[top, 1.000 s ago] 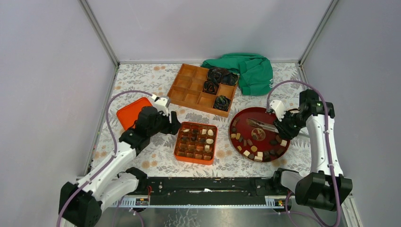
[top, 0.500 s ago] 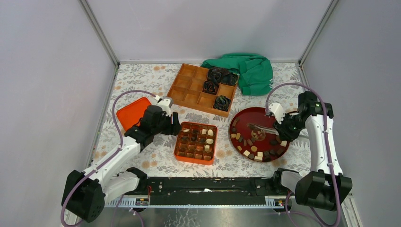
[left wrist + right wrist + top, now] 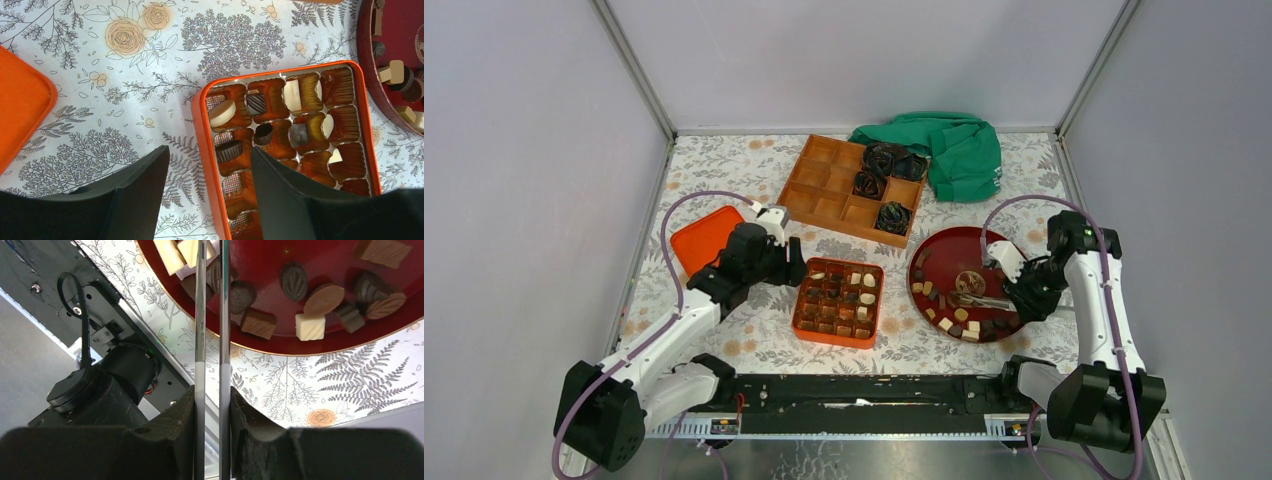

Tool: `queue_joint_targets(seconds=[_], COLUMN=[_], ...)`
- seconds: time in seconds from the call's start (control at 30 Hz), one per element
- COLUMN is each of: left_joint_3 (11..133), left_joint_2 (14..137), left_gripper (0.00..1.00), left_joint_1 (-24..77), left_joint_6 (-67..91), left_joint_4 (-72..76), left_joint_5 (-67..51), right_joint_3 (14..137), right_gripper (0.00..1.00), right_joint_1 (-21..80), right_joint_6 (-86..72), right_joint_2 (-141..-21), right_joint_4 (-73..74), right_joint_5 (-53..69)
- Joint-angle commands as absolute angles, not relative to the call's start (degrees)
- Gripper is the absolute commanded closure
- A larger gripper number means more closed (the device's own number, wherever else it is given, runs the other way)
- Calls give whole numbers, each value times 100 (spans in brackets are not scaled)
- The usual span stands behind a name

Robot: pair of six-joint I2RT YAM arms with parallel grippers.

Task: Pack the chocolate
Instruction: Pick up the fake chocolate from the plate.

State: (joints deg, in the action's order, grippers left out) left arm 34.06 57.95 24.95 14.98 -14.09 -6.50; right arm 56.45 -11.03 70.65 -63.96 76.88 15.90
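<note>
Watching from the side, I saw the right fingers [image 3: 172, 440] clamped on thin metal tweezers [image 3: 210, 315] over the red plate [image 3: 949, 250], where loose chocolate [image 3: 310, 326] lay crowded; a smooth tip might have skidded and flicked a piece off. The left fingers [image 3: 135, 200] stood apart astride the orange box [image 3: 201, 130] wall beside that plate.

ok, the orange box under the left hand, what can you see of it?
The orange box is a shallow rounded-corner rectangle with a glossy amber insert of grid cells. Some cells hold chocolates, dark and cream; others are empty. It lies flat, lidless, on the floral tablecloth, between the orange lid and the red plate. The open left hand hovers over its left edge; contact unclear.
</note>
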Motion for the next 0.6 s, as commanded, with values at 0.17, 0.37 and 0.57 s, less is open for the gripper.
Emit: queue_joint_targets(seconds=[0.17, 0.37, 0.57], left_joint_3=[3593, 3588, 3592], left_joint_2=[5670, 5660, 5649], left_gripper=[32, 32, 32], left_joint_1=[2452, 2452, 2452], left_joint_6=[1459, 1459, 1459], left_joint_4=[-1336, -1336, -1335], left_joint_5=[-764, -770, -765], right_joint_3=[5600, 5458, 5363], right_gripper=[66, 63, 62], right_joint_1=[-1107, -1107, -1107], right_joint_6=[6926, 6833, 6660], right_joint_2=[-6302, -6321, -6389], right_joint_4=[7990, 7882, 7608], right_joint_5=[1701, 1708, 1558])
